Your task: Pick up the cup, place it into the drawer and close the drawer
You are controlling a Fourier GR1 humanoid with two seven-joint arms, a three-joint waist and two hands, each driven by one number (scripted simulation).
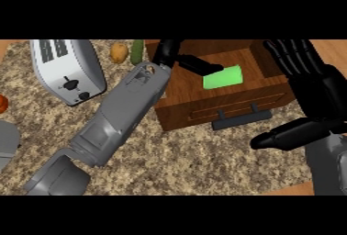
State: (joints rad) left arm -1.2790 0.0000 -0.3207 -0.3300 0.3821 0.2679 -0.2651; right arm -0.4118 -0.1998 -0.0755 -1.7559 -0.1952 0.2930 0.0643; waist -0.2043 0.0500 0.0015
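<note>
Head view, as I log it: green cup (223, 76) inside the open wooden drawer (203, 108), loose next to my left hand (184, 59). Right hand (308, 78) beside the drawer, fingers straight. Toaster (68, 69) at left.

Left robot hand (183, 57) extended forward on a long forearm, right robot hand (308, 87) open, fingers straight, thumb out
</note>
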